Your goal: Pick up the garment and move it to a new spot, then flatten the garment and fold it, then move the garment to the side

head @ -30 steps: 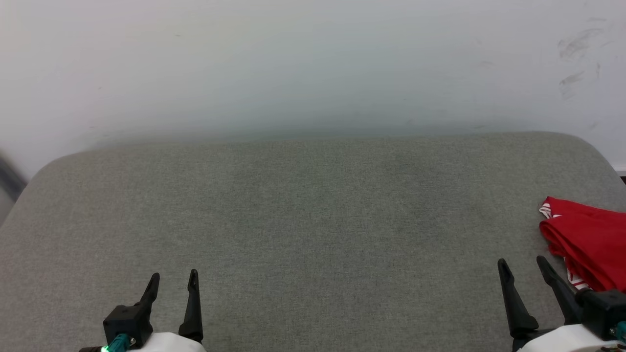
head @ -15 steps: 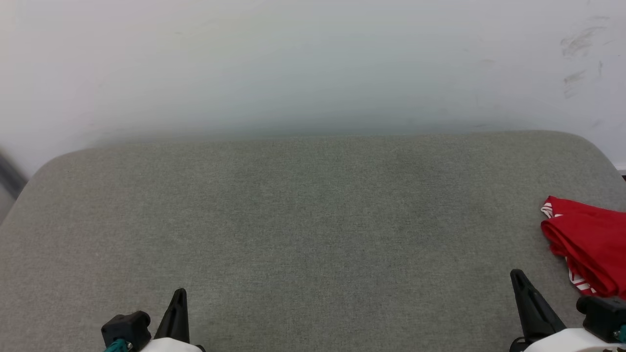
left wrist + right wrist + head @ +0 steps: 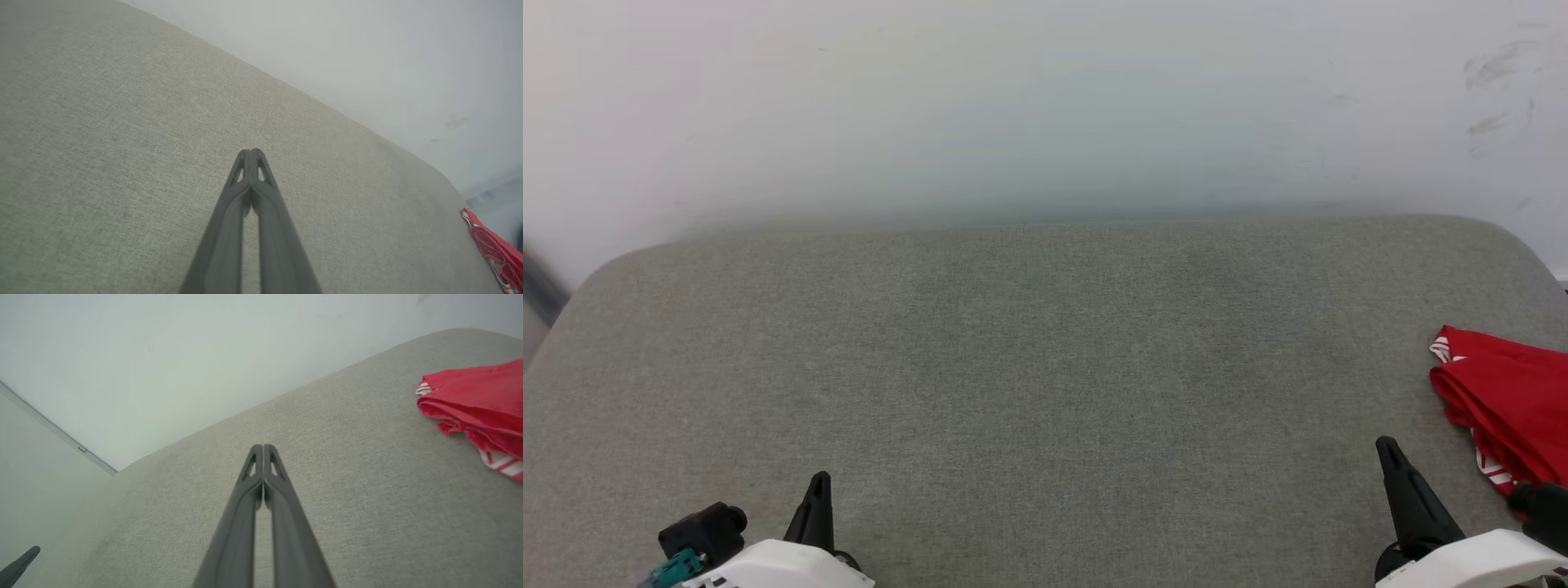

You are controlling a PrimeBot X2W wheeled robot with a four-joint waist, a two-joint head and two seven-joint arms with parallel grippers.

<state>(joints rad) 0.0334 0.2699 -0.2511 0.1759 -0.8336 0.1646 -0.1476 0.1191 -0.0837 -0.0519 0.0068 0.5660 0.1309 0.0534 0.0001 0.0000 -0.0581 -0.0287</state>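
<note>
Fingers spread a second ago, the left tool [image 3: 818, 482] at 8 o'clock and right tool [image 3: 1387, 447] at 4 o'clock are now pressed together and empty, the bunched red jersey [image 3: 1503, 400] lying at 3 o'clock on the grey tabletop [image 3: 1045, 367], apparently set aside.

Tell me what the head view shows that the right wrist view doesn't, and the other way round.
Head view's own: the white forearm shells, a teal connector by the left gripper, and scuff marks on the white wall. Right wrist view's own: the slots near the touching fingertips of the right gripper. Shared: the red garment lying at the right edge of the grey cushion, the wall behind it, and dark fingers of both grippers.
</note>
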